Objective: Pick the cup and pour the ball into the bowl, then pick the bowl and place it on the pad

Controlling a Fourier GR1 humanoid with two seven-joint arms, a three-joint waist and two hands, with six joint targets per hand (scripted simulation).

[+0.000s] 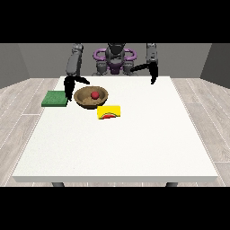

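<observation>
A brown bowl (91, 97) stands on the white table (134, 143) left of the middle, with a red ball (95, 95) inside it. A yellow cup (109, 112) with a red and green pattern lies on its side just in front of the bowl, to its right. A green pad (55, 99) lies flat to the left of the bowl. The hand at the view's left (68, 86) hangs between the pad and the bowl, near the bowl's left rim and holding nothing. The hand at the view's right (153, 76) hovers over the table's far edge, away from all objects.
The table's left edge runs under the pad. Wide bare tabletop stretches over the right half and the near side.
</observation>
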